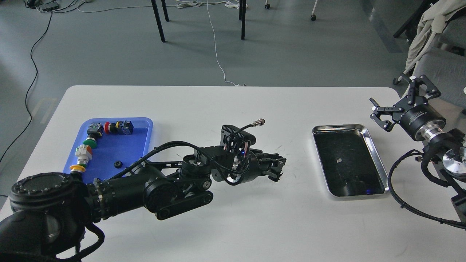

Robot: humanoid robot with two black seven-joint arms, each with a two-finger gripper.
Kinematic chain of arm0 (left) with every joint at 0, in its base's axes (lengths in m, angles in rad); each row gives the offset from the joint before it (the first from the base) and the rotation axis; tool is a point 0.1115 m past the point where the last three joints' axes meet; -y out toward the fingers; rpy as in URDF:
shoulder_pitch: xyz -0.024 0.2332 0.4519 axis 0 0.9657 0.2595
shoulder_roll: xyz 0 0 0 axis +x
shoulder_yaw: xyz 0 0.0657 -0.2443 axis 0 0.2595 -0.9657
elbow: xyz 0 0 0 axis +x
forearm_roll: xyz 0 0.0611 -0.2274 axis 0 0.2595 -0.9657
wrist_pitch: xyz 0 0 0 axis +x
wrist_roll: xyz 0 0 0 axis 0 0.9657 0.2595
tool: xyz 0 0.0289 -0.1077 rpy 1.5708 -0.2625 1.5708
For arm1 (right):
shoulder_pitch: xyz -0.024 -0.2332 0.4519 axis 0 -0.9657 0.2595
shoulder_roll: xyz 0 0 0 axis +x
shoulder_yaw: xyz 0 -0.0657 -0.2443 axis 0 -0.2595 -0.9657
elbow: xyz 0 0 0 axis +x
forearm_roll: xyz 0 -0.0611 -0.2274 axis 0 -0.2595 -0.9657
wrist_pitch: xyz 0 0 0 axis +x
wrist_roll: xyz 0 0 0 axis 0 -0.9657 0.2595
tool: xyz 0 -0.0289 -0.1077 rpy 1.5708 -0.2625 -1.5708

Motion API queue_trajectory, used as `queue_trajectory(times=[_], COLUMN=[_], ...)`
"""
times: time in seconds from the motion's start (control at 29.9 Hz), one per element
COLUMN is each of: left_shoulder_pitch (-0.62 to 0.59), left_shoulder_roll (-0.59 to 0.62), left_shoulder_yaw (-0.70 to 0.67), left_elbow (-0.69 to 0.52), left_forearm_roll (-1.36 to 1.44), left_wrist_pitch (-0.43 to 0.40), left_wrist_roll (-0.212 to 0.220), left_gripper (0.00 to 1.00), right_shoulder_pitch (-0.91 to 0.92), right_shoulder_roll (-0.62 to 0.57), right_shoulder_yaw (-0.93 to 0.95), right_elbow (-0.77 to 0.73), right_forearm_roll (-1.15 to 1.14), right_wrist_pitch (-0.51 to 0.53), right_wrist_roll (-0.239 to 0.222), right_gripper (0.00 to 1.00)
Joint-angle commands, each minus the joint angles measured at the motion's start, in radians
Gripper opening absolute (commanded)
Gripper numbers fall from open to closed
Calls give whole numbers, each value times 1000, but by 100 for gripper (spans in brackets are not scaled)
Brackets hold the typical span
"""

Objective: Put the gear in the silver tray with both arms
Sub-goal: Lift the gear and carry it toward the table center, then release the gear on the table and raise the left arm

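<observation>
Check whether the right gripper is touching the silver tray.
Apart. In the head view, the right gripper hangs open beyond the silver tray's far right corner, with bare white table showing between them.

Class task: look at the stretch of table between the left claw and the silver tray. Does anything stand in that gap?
Nothing visible does. Between the left claw and the silver tray lies only bare white table. The blue tray sits behind the arm, on the far side from that gap.

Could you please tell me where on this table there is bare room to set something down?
The white table is bare between the left gripper and the silver tray, along the near edge, and behind the tray. The blue tray holds buttons along its left side; its right half is freer.
</observation>
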Motion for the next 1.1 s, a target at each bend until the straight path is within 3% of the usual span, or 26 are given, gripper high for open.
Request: queue_trajectory(times=[0.0, 0.4, 0.97, 1.07], left_shoulder_pitch=[9, 91, 96, 95], left_shoulder_roll=[0, 0, 0, 0], left_shoulder_yaw=[-4, -1, -7, -37], left_elbow=[5, -61, -59, -56], left_forearm_roll=[15, 61, 49, 43], left_wrist_pitch=[1, 1, 87, 106], left_wrist_roll=[1, 13, 15, 25], left_gripper=[11, 15, 65, 86], right_shoulder_pitch=[-2, -3, 4, 18], right_shoulder_roll=[0, 0, 2, 3], right_shoulder_yaw=[0, -2, -40, -57], right_elbow=[0, -11, -19, -9], right_forearm_roll=[0, 0, 0, 0], right_wrist_pitch=[0, 3, 2, 0], right_wrist_roll=[1, -1, -1, -1], right_gripper=[99, 99, 99, 99])
